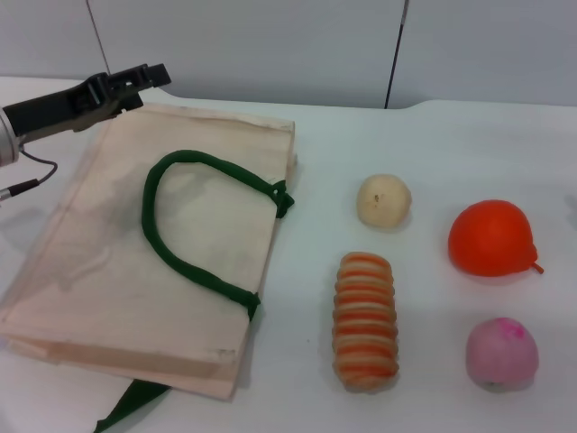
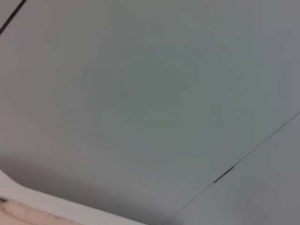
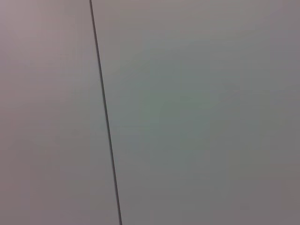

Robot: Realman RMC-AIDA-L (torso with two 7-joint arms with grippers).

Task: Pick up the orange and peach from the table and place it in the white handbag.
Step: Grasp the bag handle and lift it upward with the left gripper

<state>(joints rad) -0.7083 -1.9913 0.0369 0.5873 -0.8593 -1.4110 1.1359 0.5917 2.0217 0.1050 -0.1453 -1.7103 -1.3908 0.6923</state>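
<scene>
The orange (image 1: 491, 237), large, glossy and orange-red with a small stem tip, lies on the white table at the right. The peach (image 1: 501, 353), small and pink with a magenta spot, lies in front of it near the table's front edge. The white handbag (image 1: 99, 262), a flat cream cloth tote with a dark green handle (image 1: 194, 230), lies at the left. My left gripper (image 1: 144, 79) hovers over the bag's far left corner, well away from both fruits. My right gripper is out of view.
A pale cream ball (image 1: 384, 199) lies left of the orange. An orange-and-cream striped bread loaf (image 1: 365, 320) lies left of the peach. A green strap end (image 1: 131, 406) sticks out under the bag's front. Grey wall panels stand behind the table (image 1: 379, 135).
</scene>
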